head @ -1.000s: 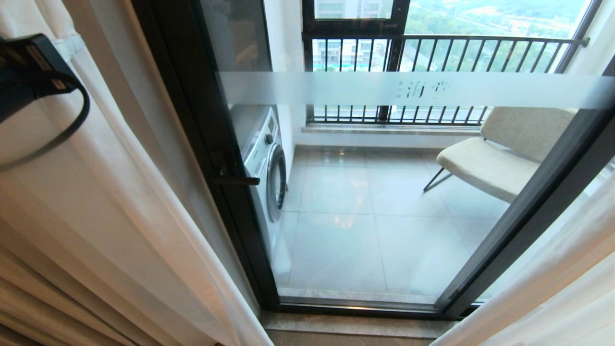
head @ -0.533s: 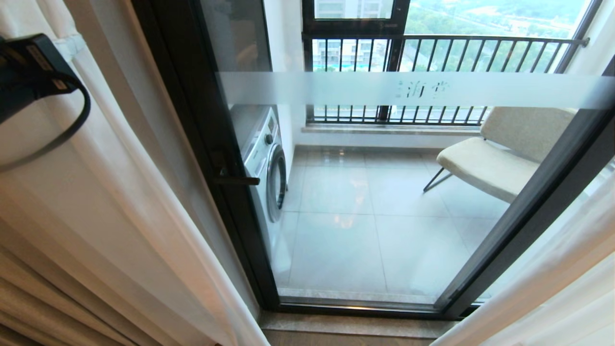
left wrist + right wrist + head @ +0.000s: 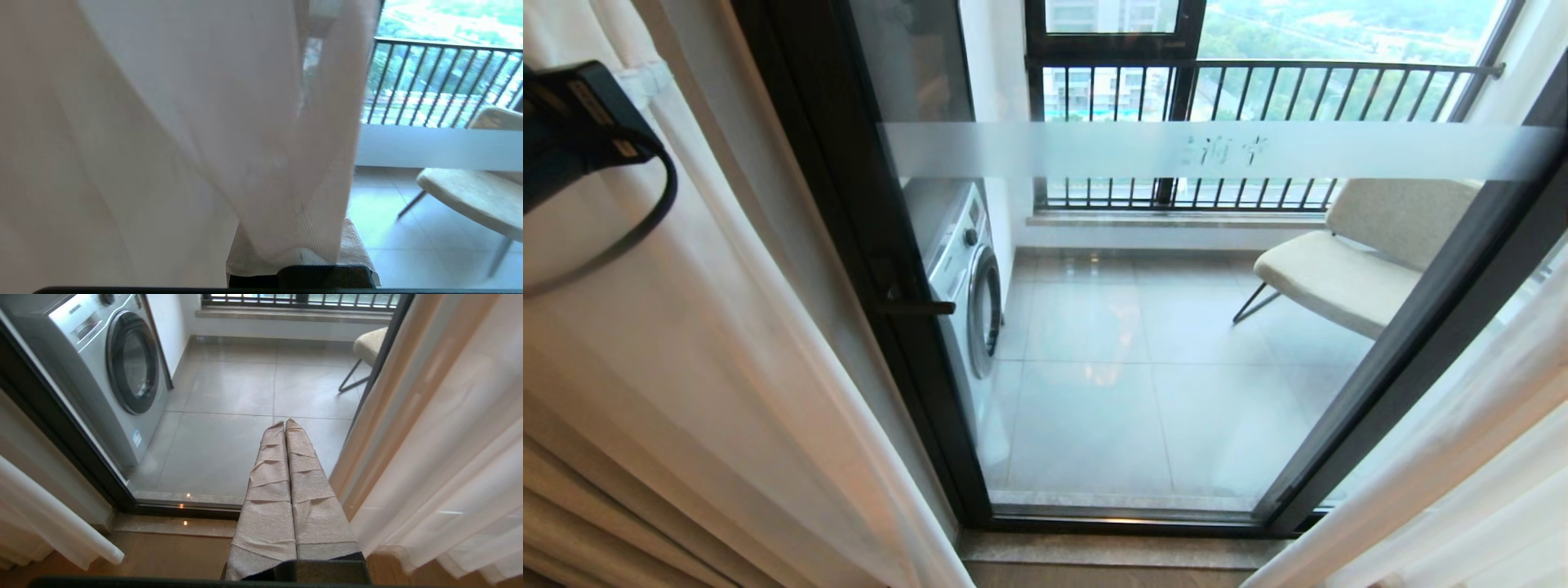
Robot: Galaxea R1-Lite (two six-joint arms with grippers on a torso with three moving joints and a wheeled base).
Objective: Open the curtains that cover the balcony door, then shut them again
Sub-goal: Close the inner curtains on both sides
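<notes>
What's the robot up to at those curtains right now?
Left end effector shut on white sheer. Right end effector shut, empty, idle. Balcony door uncovered between parted curtains. Nothing in the way.

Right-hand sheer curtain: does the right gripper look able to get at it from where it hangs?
Probably yes. The right gripper, fingers shut and empty, hangs low before the balcony door, and the sheer curtain falls just beside it with nothing between them.

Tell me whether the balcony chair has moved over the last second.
No. The chair keeps its place against the railing and the floor tiles. The whole picture slid slightly left, so the camera moved.
</notes>
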